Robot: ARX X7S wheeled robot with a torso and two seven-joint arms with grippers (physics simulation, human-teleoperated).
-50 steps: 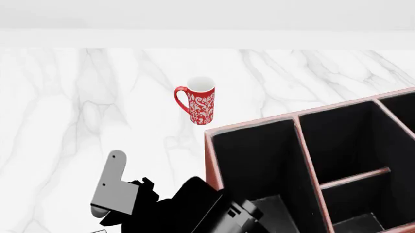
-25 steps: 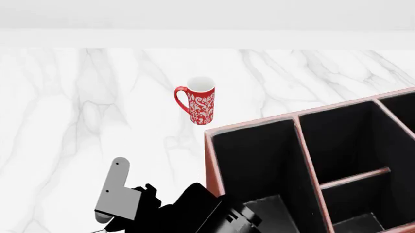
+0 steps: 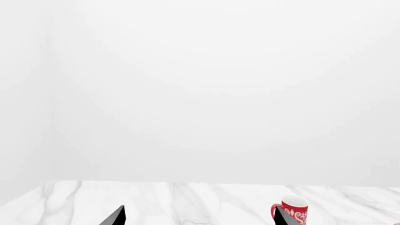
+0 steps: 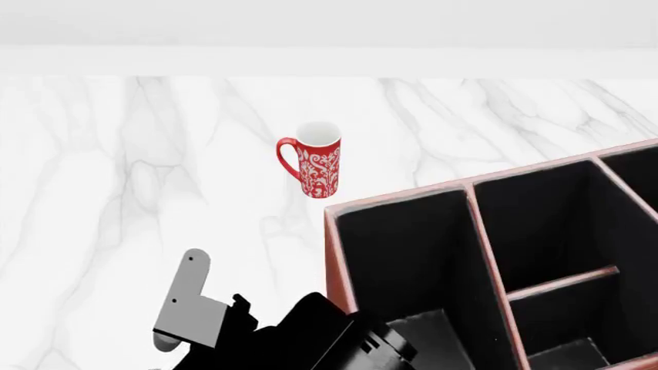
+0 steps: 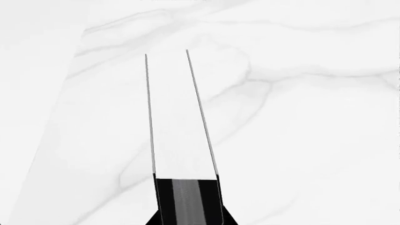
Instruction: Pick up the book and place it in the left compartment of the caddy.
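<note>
In the right wrist view the black book (image 5: 179, 126) is seen edge-on, white pages between two thin black covers, reaching away from my right gripper (image 5: 187, 208), which is shut on its near end above the marble. In the head view the book is almost wholly below the frame; the black shape (image 4: 308, 327) at the bottom is my right gripper. The reddish-brown caddy (image 4: 331, 254) fills the right. Its long left compartment (image 4: 411, 254) is black and holds nothing I can see. My left gripper (image 3: 198, 219) is open and empty. The right gripper's grey part (image 4: 190, 297) shows left of its black body.
A red patterned mug (image 4: 319, 159) stands upright on the white marble table (image 4: 123, 177) beyond the caddy's left wall. It also shows in the left wrist view (image 3: 292, 212) by one fingertip. A white wall runs behind the table.
My right gripper has slid slightly down the head view, toward me. The mug and the caddy have not moved.
</note>
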